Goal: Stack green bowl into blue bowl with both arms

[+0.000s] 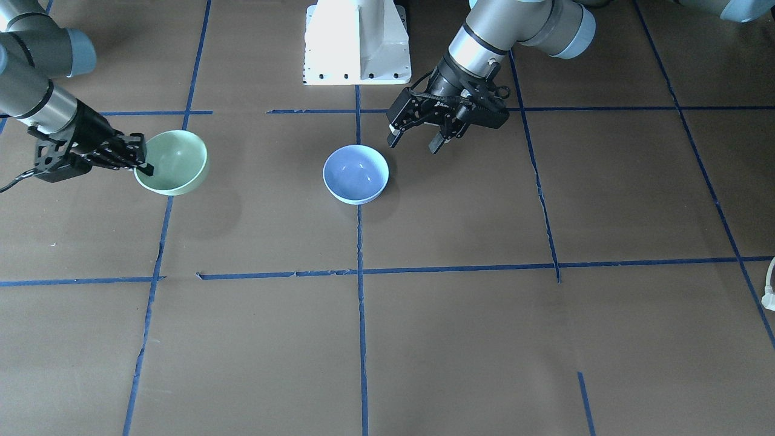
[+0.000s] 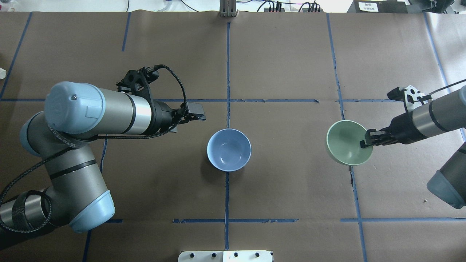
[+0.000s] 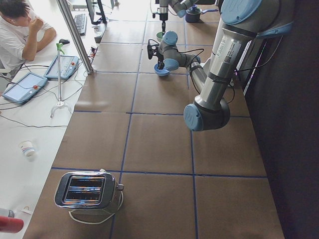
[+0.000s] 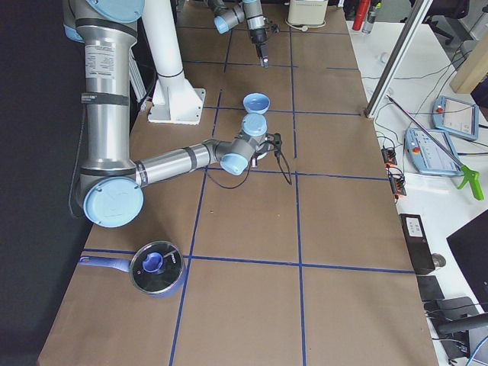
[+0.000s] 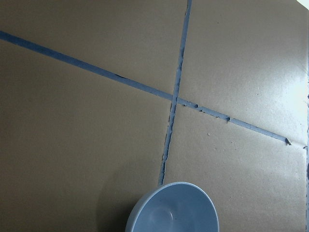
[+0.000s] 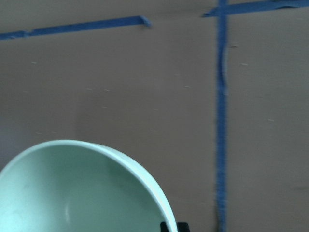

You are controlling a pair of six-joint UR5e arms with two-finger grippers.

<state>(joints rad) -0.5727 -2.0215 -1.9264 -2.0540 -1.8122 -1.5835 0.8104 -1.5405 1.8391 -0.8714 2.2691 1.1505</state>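
The green bowl (image 1: 172,162) hangs clear of the table (image 1: 460,339) on the robot's right side, tipped a little, with its shadow lying below it. The right gripper (image 1: 143,165) has it by the rim, fingers clenched on the wall, one inside and one outside. The blue bowl (image 1: 356,174) sits upright and empty on the centre tape line (image 1: 361,315), well apart from the green one. The left gripper (image 1: 414,145) hovers just beside the blue bowl, on the side away from the robot, with its fingers spread and nothing in them.

The step in hand looks like carrying the green bowl across to the blue one. To do it well, the right arm should probably hold the bowl high enough to clear the blue rim. It should then level the bowl, centre it over the blue bowl and lower it before letting go (a pinch on one edge lets a bowl swing, so slow travel seems wise). The left gripper could steady the blue bowl by its rim so it does not slide when the green bowl lands.

The right wrist view cuts the green bowl at the bottom edge and shows only slivers of both fingertips (image 6: 171,228). The left wrist view shows none of its own fingers and only the top of the blue bowl. From overhead, the left gripper's tips are hard to tell apart. In the side views both bowls are small and partly covered by the arms.
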